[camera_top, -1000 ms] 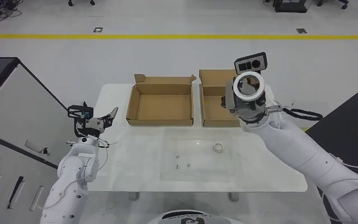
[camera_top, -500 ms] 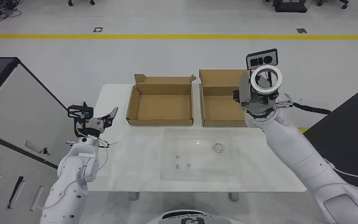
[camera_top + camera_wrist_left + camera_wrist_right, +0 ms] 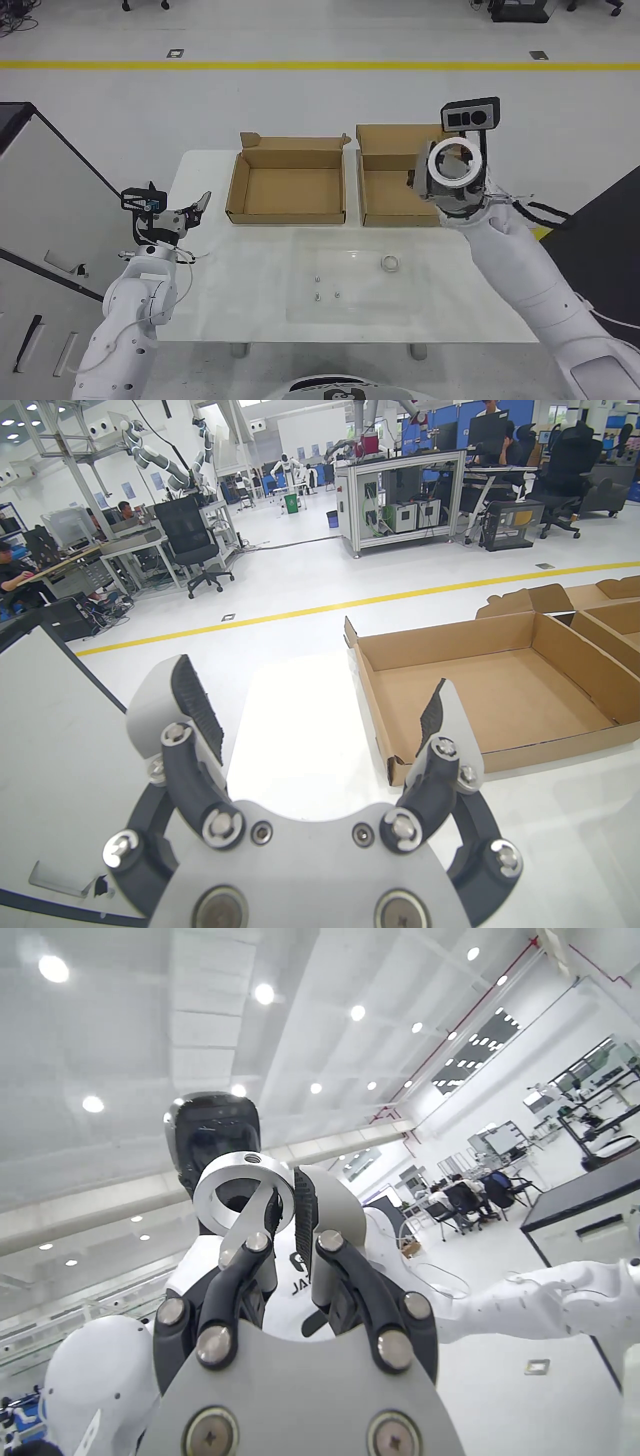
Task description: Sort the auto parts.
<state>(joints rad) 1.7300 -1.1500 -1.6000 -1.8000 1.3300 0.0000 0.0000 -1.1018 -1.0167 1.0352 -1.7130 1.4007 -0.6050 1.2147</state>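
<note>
While the right gripper point(image 3: 285, 1200) points upward at about two o'clock of the tabletop point(image 3: 240, 300), its fingers are clamped on the wall of a metal ring point(image 3: 225, 1167) (one finger inside the hole, one outside), above the right cardboard box point(image 3: 385, 217).

Left gripper point(image 3: 312, 680): nine o'clock, just off the tabletop edge, fingers apart, nothing between them.

Smaller ring point(image 3: 390, 264) and tiny parts point(image 3: 317, 296) lie mid-tabletop.

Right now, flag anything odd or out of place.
The right gripper points up at the ceiling, not down at the table, shut on a metal ring by its rim near the right cardboard box.
</note>
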